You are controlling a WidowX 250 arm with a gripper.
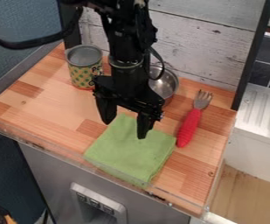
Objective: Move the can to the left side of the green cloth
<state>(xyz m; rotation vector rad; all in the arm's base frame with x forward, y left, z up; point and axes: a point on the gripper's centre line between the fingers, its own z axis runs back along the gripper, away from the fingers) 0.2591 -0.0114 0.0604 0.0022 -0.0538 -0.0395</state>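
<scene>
Black two-finger gripper (125,123) is open, fingers apart, over far edge of square green cloth (131,151). Cylindrical metal can w/ green-yellow patterned label (85,72) stands upright on light-brown wood counter (55,107), behind and slightly L of cloth in cam view.

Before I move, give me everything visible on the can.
The can stands upright toward the back left of the wooden counter, behind and left of the green cloth. Cylindrical, looks like metal: grey rim, round grey top, yellowish label with green pattern and dark lettering. Can't tell if the top is open or lidded. It rests on the wood; the gripper isn't holding it.
</scene>
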